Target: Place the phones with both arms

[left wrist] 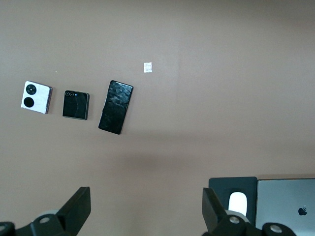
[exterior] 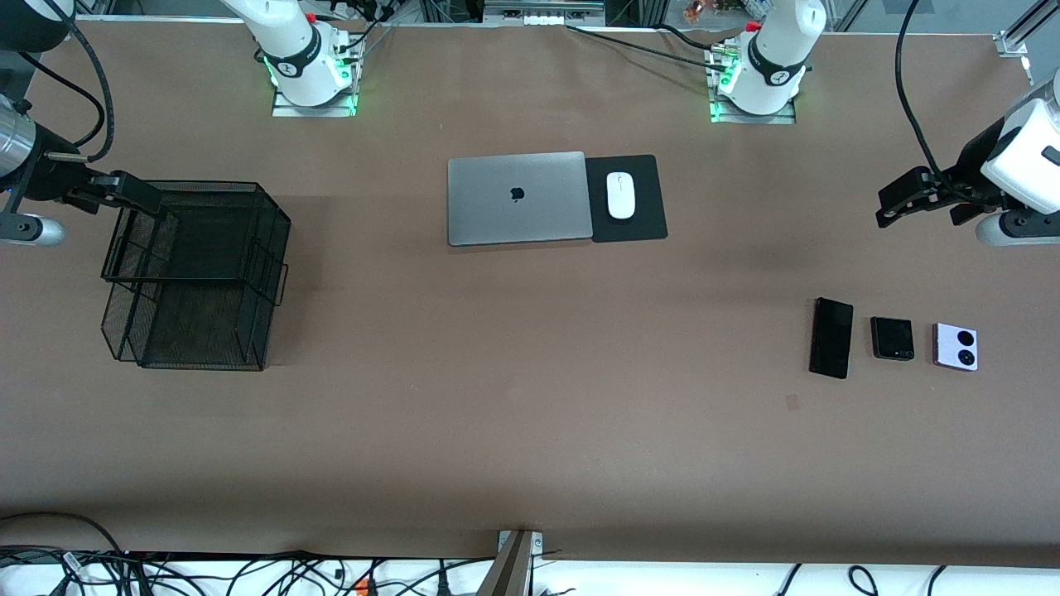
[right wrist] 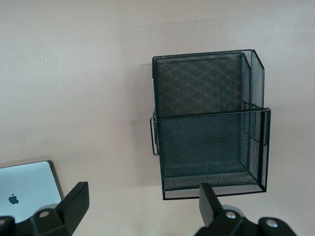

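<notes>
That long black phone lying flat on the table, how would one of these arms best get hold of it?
Probably from straight above, pinching the long black phone across its narrow width near the middle. It lies flat, so only its thin long edges offer grip, and the small black phone lies apart beside it. The left end effector, open above the table, is closest.

**Brown table: contents**

Brown table (exterior: 497,397), matte surface. A closed silver laptop (exterior: 517,198) midway along, touching a black mouse pad (exterior: 642,223) on the side toward the left arm's end. Black mesh tray stack (exterior: 195,273) toward the right arm's end. Three phones in a row, apart, toward the left arm's end: long black slab (exterior: 831,337), small square black phone (exterior: 892,338), lilac-white phone (exterior: 956,346). Small pale tape scrap (exterior: 792,402) nearer the front camera than the slab.
</notes>
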Available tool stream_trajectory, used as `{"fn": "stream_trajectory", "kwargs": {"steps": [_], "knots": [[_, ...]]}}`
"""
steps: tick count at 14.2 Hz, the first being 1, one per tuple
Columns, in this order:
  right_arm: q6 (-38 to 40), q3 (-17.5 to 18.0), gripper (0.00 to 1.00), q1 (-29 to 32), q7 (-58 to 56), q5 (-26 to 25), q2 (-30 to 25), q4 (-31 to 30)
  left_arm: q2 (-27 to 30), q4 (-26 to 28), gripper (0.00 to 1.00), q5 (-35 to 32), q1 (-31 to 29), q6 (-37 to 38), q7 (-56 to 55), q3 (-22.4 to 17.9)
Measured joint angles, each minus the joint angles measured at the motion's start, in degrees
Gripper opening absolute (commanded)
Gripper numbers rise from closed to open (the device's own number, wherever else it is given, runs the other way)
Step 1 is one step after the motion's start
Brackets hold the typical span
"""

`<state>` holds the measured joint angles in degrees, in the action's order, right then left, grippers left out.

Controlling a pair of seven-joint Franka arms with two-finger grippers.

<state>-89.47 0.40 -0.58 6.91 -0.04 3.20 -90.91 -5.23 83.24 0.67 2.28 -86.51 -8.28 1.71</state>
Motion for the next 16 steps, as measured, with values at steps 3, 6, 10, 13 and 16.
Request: {"fn": "stream_trajectory", "kwargs": {"steps": [3,6,10,13,16], "knots": [[0.00,0.00,1.00,0.01,0.00,0.01,0.01,-0.01,0.00,0.00,1.00,0.00,-0.04,0.00,0.00,0.00],[0.00,-0.03,1.00,0.01,0.00,0.01,0.29,-0.19,0.00,0.00,1.00,0.00,-0.04,0.00,0.00,0.00],[-0.02,-0.30,1.00,0.03,0.00,0.01,0.69,-0.40,0.00,0.00,1.00,-0.57,-0.04,0.00,0.00,-0.01],[-0.04,-0.46,1.00,0.03,0.00,0.01,0.72,-0.41,0.00,0.00,1.00,-1.18,-0.04,0.00,0.00,0.08],[-0.12,-0.95,1.00,0.13,0.00,0.02,0.73,-0.41,-0.08,0.02,1.00,-1.24,-0.04,0.05,0.00,0.08]]}}
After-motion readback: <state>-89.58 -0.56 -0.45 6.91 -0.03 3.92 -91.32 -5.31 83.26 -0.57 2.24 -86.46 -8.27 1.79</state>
